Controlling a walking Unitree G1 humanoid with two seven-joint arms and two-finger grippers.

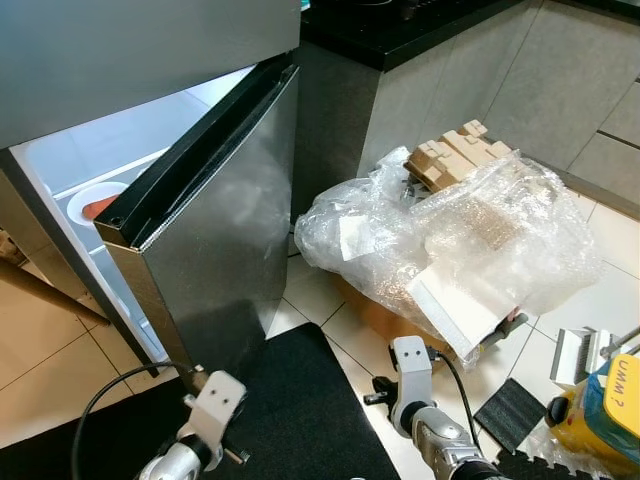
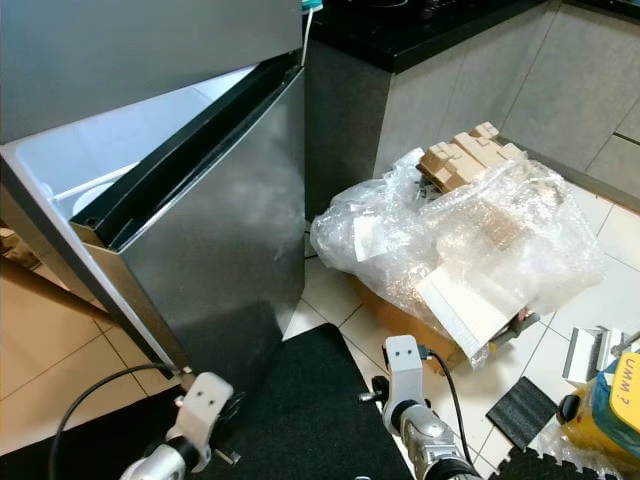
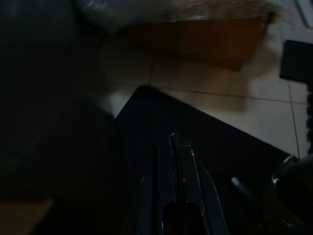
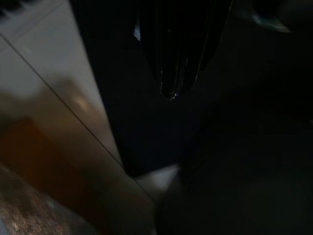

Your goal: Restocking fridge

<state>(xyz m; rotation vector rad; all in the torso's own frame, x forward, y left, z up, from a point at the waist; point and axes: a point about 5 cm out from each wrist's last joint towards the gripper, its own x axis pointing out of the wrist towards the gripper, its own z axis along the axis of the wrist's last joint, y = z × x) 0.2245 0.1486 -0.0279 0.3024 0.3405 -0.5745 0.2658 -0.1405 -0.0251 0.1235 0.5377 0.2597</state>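
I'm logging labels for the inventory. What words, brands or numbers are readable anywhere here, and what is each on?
"UMM ?" on the yellow label of the yellow container by the floor's right edge; it is cut off by the frame, so it may be partial.
White label on the plastic wrap: too blurred to read.
Fridge door: no text visible.

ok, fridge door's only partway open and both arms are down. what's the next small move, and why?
Probably raise the left pincer toward the free edge of the fridge door and swing it wider. The door stands ajar, covering most of the lit interior, where a plate sits on a shelf. Both arms hang low over the black mat, holding nothing, so there's nothing to stock yet.
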